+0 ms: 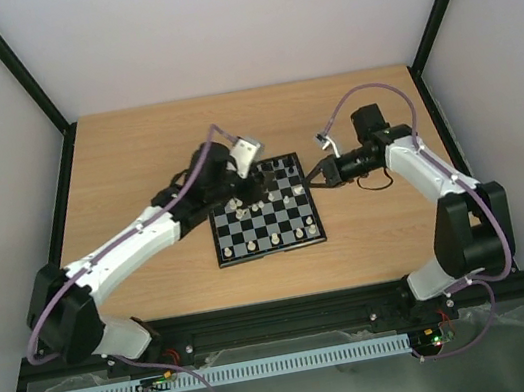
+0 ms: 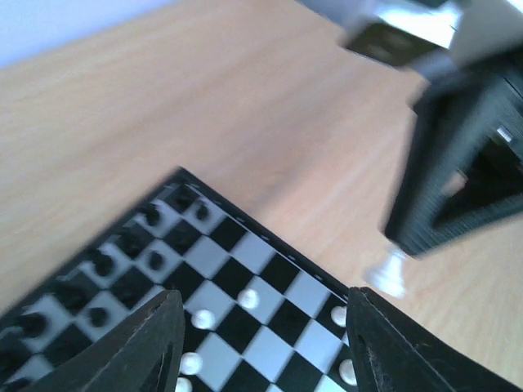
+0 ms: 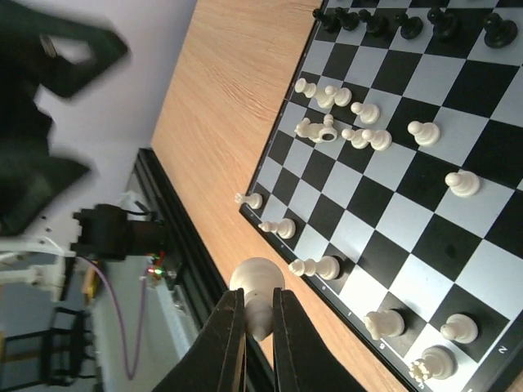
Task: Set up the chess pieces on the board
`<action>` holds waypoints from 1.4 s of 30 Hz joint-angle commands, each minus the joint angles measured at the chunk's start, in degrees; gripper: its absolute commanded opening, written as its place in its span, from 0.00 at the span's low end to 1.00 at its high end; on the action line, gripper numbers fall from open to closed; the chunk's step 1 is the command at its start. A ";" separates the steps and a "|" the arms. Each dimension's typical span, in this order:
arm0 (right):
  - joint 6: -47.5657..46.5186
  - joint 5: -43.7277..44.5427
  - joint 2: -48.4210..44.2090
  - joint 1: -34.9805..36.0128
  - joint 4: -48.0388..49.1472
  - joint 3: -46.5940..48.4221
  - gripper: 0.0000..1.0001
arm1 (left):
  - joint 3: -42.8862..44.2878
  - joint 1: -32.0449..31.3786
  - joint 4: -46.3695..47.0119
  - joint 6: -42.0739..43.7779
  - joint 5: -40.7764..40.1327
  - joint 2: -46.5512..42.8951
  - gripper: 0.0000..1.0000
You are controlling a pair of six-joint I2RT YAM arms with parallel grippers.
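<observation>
- board [image 1: 281,219]: middle of the surface [image 1: 133,158], edges squared to the arm bases.
- black pieces [image 1: 282,165]: lined up along the board's 12 o'clock edge.
- white pieces [image 1: 277,239]: several along the 6 o'clock edge, the rest loose mid-board.
- right wrist view shows a white cluster [image 3: 327,128] bunched tight, some touching each other.
- white pawn [image 3: 257,282]: off the board, just beside its 2 o'clock corner, over bare wood. Can't tell if it touches the surface.
- right claw [image 3: 257,297]: fingers pressed together on that pawn, pinching it, with part of it poking past the tips.
- left claw [image 2: 263,296]: fingers [image 2: 151,347] spread wide, nothing between them. It hovers over the board's 11 o'clock area, near the black rows.
- the two claws are near each other, with the board's far half between them.
</observation>
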 commanded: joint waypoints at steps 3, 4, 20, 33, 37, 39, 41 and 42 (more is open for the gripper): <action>-3.04 14.47 -7.83 7.30 4.08 -2.40 0.06 | -1.96 7.78 -4.37 -6.15 -2.18 -5.41 0.58; -4.01 17.15 -8.59 9.15 4.38 -2.53 0.06 | -2.22 8.71 -4.93 -6.50 -2.94 -5.73 0.58; -17.21 45.32 -9.98 30.52 3.89 -4.35 0.06 | -7.49 17.90 -3.70 -10.64 -6.13 -8.26 0.63; -20.20 52.11 -8.04 36.61 6.38 -8.88 0.06 | -7.68 17.90 -4.42 -10.67 -7.39 -9.10 0.64; -20.19 52.00 -7.55 36.80 7.43 -9.68 0.06 | -7.69 17.90 -4.50 -10.80 -7.01 -8.78 0.64; -20.10 51.89 -7.09 36.88 7.86 -9.93 0.06 | -7.57 17.90 -4.50 -10.71 -6.79 -8.58 0.64; -20.01 51.65 -6.37 36.91 8.09 -9.99 0.07 | -7.57 17.90 -4.63 -10.71 -6.79 -8.57 0.64; -20.01 51.61 -6.09 36.89 8.31 -10.03 0.07 | -7.55 17.90 -4.59 -10.73 -6.77 -8.57 0.64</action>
